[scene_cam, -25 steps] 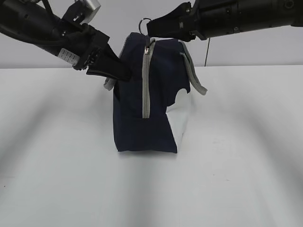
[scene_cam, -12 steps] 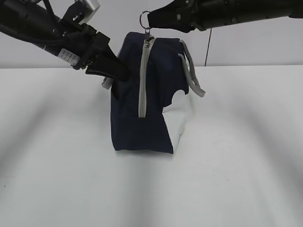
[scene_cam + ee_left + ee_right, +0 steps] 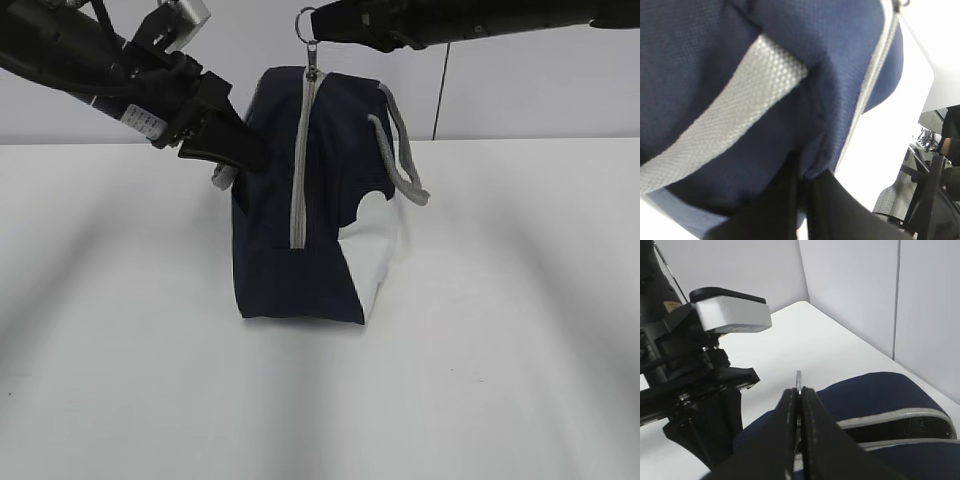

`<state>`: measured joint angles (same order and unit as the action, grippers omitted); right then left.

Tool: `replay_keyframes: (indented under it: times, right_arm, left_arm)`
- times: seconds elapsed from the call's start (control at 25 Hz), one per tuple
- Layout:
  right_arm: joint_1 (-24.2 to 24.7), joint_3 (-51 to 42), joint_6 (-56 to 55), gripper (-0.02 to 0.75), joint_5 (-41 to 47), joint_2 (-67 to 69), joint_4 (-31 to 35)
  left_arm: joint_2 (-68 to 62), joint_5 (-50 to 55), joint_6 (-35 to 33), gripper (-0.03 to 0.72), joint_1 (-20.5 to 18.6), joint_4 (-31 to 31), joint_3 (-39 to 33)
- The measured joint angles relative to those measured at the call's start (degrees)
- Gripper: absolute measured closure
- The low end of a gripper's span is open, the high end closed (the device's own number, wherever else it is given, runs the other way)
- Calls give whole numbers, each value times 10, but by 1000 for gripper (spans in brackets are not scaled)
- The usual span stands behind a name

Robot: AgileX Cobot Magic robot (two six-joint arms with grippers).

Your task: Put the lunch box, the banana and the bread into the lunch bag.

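Since 1 second ago the right end effector (image 3: pixel 312 25) has risen, drawing the ring pull (image 3: pixel 306 24) it pinches above the lunch bag (image 3: pixel 300 240), whose top has tipped leftward. Zipper (image 3: pixel 300 160) runs vertically below that pull, along the bag's long axis. Left end effector (image 3: pixel 245 150) clamps fabric at the bag's upper left. Count: 1 bag, 2 end effectors, 0 food items visible on the bench (image 3: pixel 500 350).
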<state>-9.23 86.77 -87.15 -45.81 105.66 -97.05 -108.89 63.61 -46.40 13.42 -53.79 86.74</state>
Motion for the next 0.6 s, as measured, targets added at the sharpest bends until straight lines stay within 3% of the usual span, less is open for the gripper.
replay_keyframes:
  times: [0.6]
  right_arm:
    - [0,73,-41,754,17,69,5]
  left_arm:
    - [0,15,0,678,0,33,0]
